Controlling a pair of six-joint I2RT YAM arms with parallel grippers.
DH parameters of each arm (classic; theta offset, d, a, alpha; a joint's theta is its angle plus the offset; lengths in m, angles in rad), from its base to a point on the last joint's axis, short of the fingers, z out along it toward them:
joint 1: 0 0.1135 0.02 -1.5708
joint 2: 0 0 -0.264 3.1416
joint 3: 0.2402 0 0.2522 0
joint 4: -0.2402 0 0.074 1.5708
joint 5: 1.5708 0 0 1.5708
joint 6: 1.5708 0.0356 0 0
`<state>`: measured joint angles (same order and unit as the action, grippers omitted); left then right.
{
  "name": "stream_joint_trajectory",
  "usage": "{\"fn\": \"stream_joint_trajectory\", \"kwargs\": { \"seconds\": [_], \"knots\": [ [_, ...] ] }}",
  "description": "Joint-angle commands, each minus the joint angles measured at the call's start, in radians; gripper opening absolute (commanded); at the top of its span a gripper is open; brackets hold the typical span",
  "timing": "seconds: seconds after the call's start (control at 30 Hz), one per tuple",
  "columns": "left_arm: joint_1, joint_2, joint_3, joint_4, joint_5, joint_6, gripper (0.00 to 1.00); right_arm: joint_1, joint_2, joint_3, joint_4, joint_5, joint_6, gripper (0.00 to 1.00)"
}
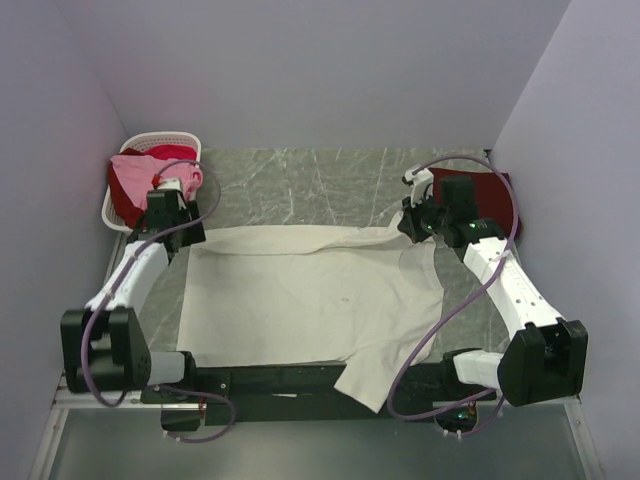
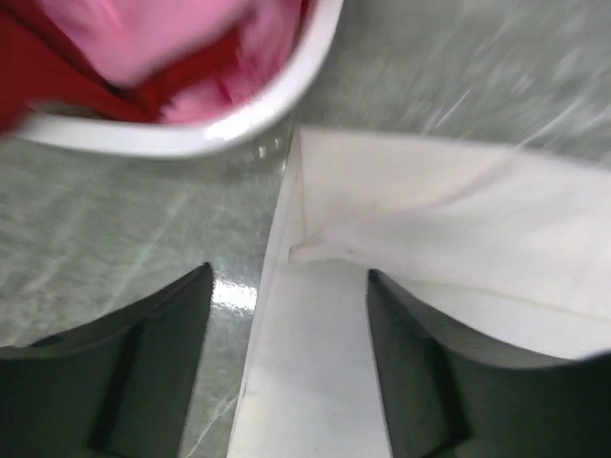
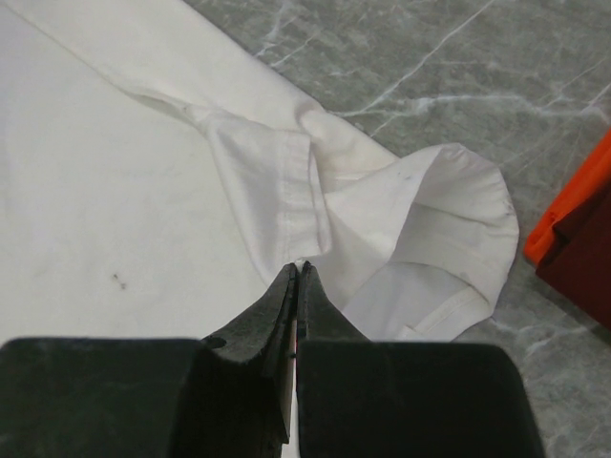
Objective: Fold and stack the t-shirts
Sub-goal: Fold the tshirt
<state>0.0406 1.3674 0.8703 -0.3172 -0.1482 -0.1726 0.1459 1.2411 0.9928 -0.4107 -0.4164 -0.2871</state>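
Note:
The large cream-white t-shirt (image 1: 310,295) lies spread flat on the marble table, its near right part hanging over the front edge. My left gripper (image 2: 289,277) hovers open over its far left corner (image 2: 305,239), one finger on each side of the shirt's edge and nothing between them. My right gripper (image 3: 299,267) is shut on a fold of the same shirt by the far right sleeve (image 3: 430,219), with a sliver of white cloth showing between the jaws. A dark red t-shirt (image 1: 480,195) lies at the far right. Pink (image 1: 135,175) and red (image 2: 38,67) t-shirts fill the basket.
A white plastic slatted basket (image 1: 170,135) stands in the far left corner, its rim (image 2: 286,86) just beyond my left fingers. Lilac walls close in the table on three sides. A black bar (image 1: 280,380) runs along the near edge between the arm bases.

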Motion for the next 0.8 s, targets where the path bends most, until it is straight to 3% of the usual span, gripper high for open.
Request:
{"fn": "stream_joint_trajectory", "kwargs": {
  "seconds": [0.0, 0.1, 0.43, 0.77],
  "knots": [
    [0.002, -0.172, 0.010, 0.061, -0.024, -0.059, 0.74, -0.006, -0.011, 0.017, -0.034, -0.039, -0.046, 0.00],
    [0.002, -0.261, -0.011, 0.079, -0.010, -0.071, 0.79, -0.006, -0.020, 0.009, -0.054, -0.053, -0.072, 0.00],
    [0.001, -0.441, -0.103, 0.073, 0.088, -0.057, 0.74, 0.007, 0.000, -0.028, -0.157, -0.093, -0.188, 0.00],
    [-0.021, -0.501, -0.139, 0.086, 0.141, -0.056, 0.74, 0.086, -0.058, -0.105, -0.194, -0.038, -0.222, 0.00]
  ]
}}
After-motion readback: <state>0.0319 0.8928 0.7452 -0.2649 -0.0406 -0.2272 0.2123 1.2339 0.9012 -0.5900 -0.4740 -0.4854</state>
